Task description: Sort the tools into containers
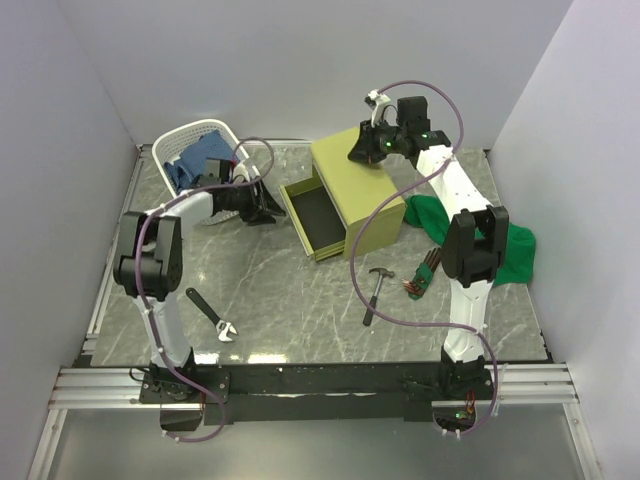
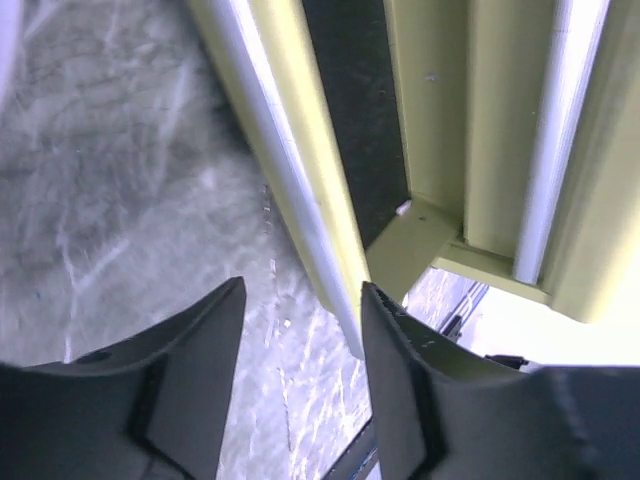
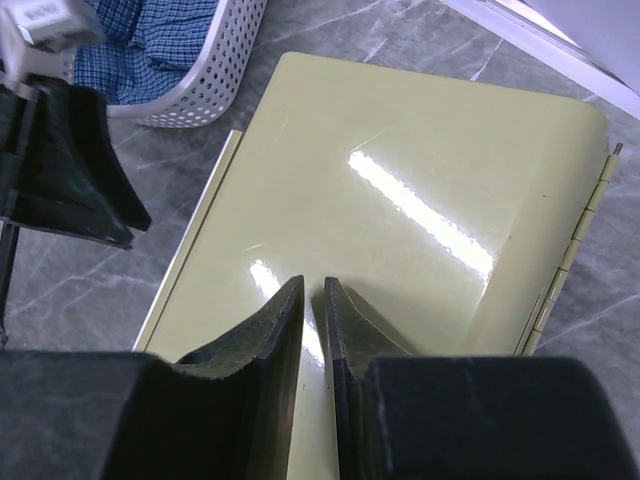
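The olive-green chest [image 1: 372, 190] stands at mid-table with its lower drawer [image 1: 315, 218] pulled open to the left and showing nothing inside. My left gripper [image 1: 265, 212] is open and empty just left of the drawer front; in the left wrist view its fingers [image 2: 395, 350] flank the lower end of the drawer front. My right gripper [image 1: 362, 155] hovers shut and empty over the chest's top [image 3: 420, 150]. The hammer [image 1: 378, 290], black wrench [image 1: 212, 315] and hex key set [image 1: 420, 280] lie on the table. The white basket [image 1: 172, 148] holds a blue cloth [image 1: 200, 158]. Pliers and screwdrivers are out of view.
A green cloth [image 1: 500, 245] lies right of the chest, behind my right arm. The basket [image 3: 200, 85] sits close to the chest's far left corner. White walls enclose the table on three sides. My left gripper [image 3: 70, 170] shows beside the chest in the right wrist view.
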`<control>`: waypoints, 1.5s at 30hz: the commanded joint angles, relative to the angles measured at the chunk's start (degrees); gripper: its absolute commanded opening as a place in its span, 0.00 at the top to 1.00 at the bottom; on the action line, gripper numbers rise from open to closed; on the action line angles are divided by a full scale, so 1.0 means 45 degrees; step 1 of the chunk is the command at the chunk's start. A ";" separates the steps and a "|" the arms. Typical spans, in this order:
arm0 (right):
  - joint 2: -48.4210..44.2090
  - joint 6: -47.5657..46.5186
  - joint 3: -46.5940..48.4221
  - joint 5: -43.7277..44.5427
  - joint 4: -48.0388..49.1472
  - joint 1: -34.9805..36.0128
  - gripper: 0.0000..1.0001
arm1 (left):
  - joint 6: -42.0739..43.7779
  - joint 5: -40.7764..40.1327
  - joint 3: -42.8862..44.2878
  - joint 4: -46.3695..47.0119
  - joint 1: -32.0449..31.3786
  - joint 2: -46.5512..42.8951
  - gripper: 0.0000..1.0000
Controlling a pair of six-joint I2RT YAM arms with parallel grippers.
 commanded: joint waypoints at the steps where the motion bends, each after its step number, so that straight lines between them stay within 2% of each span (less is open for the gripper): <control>1: 0.0872 -0.0708 -0.1059 0.2223 -0.2896 -0.0501 0.76 | 0.1437 -0.0128 0.1256 -0.1967 0.0255 -0.2011 0.43; 5: 0.0911 -0.0708 -0.0884 0.2262 -0.2896 -0.0541 0.74 | 0.3934 -0.0185 0.1921 -0.4840 0.0353 -0.2987 0.40; 9: 0.0426 -0.0728 -0.0747 0.2184 -0.2896 -0.0560 0.64 | 0.7994 -0.0869 0.2370 -0.7339 0.0684 -0.3633 0.38; 10: 0.0229 -0.0766 -0.0844 0.2145 -0.2916 -0.0560 0.61 | 0.9047 -0.0502 0.2487 -0.8003 0.0782 -0.3867 0.38; 11: 0.0034 -0.0805 -0.0884 0.2087 -0.2935 -0.0580 0.60 | 1.1881 -0.0131 0.2585 -1.0001 0.0861 -0.4004 0.38; 12: -0.0355 -0.0922 -0.0923 0.1989 -0.2955 -0.0560 0.59 | 1.3727 0.0182 0.2760 -1.1201 0.1016 -0.4160 0.37; 13: -0.0552 -0.0962 -0.1000 0.1969 -0.2974 -0.0580 0.56 | 1.5640 0.0069 0.2685 -1.2276 0.1076 -0.4626 0.37; 14: -0.0728 -0.0962 -0.1021 0.1891 -0.2975 -0.0580 0.55 | 1.8637 -0.0396 0.2432 -1.3718 0.1154 -0.4940 0.37; 16: -0.1139 -0.0826 -0.0963 0.1696 -0.2975 -0.0619 0.52 | 2.1251 -0.1856 0.1262 -1.4645 0.1213 -0.5797 0.36; 17: -0.1236 -0.0806 -0.0904 0.1676 -0.2994 -0.0619 0.51 | 2.3159 -0.2291 0.0311 -1.4824 0.1213 -0.6073 0.36; 19: -0.1451 -0.0708 -0.0631 0.1521 -0.3033 -0.0658 0.48 | 2.4947 -0.2957 -0.0632 -1.4826 0.1213 -0.6872 0.34; 20: -0.1491 -0.0669 -0.0514 0.1442 -0.3052 -0.0755 0.46 | 2.6503 -0.3308 -0.1410 -1.4826 0.1213 -0.7089 0.33; 21: -0.1588 -0.0379 -0.0281 0.1383 -0.3014 -0.0852 0.38 | 2.7157 -0.3389 -0.1688 -1.4807 0.1213 -0.7227 0.33; 23: -0.1705 0.0071 -0.0026 0.1266 -0.2897 -0.1260 0.36 | 2.8367 -0.3332 -0.2215 -1.4690 0.1174 -0.7326 0.32; 25: -0.1726 0.0638 0.0326 0.0780 -0.2780 -0.1574 0.36 | 2.8800 -0.3524 -0.2627 -1.4164 0.1019 -0.7209 0.31; 26: -0.1668 0.1104 0.0501 0.0623 -0.2702 -0.1866 0.35 | 2.9016 -0.4183 -0.3112 -1.4007 0.0747 -0.7151 0.31; 29: -0.1608 0.1710 0.1087 0.0309 -0.2428 -0.2161 0.35 | 2.9389 -0.4288 -0.3953 -1.2817 0.0530 -0.7131 0.31; 32: -0.1803 0.1597 0.1362 0.0445 -0.2408 -0.2201 0.35 | 2.9663 -0.4600 -0.4482 -1.2230 -0.0053 -0.7033 0.31; 38: -0.2310 0.1519 0.0778 0.0406 -0.2330 -0.2182 0.36 | 3.0756 -0.5420 -0.5966 -1.0338 -0.0349 -0.7170 0.33; 45: -0.2682 0.0972 0.0268 0.0699 -0.2447 -0.2201 0.36 | 3.1089 -0.5401 -0.6554 -1.0334 -0.0408 -0.6915 0.35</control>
